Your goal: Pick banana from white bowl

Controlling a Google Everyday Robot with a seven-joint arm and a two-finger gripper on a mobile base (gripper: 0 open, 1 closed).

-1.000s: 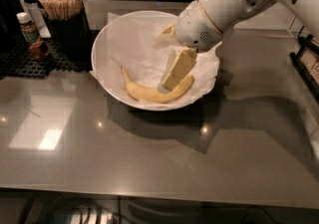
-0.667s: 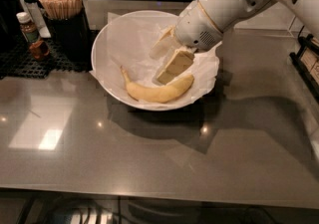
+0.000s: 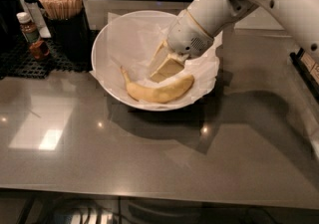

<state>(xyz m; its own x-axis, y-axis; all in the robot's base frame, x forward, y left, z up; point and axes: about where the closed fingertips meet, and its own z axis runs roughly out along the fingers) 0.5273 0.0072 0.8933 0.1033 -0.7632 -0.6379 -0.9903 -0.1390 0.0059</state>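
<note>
Camera view: far left, a small white-capped bottle (image 3: 30,33) and a holder of wooden sticks (image 3: 61,2). Centre, the white bowl (image 3: 101,36), with the banana (image 3: 160,91) lying along its near side. The gripper (image 3: 162,71) sits inside the bowl, just behind the banana; whether it is clenched or released cannot be told.

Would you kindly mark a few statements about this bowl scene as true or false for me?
1. The banana lies inside the bowl. True.
2. The gripper is outside the bowl. False: it is inside the bowl, just behind the banana.
3. A holder of wooden sticks stands to the left of the bowl. True.
4. The banana is peeled. False: it is unpeeled, with its stem pointing up and left.
5. The small bottle stands to the right of the bowl. False: it stands at the far left, beyond the sticks.
</note>
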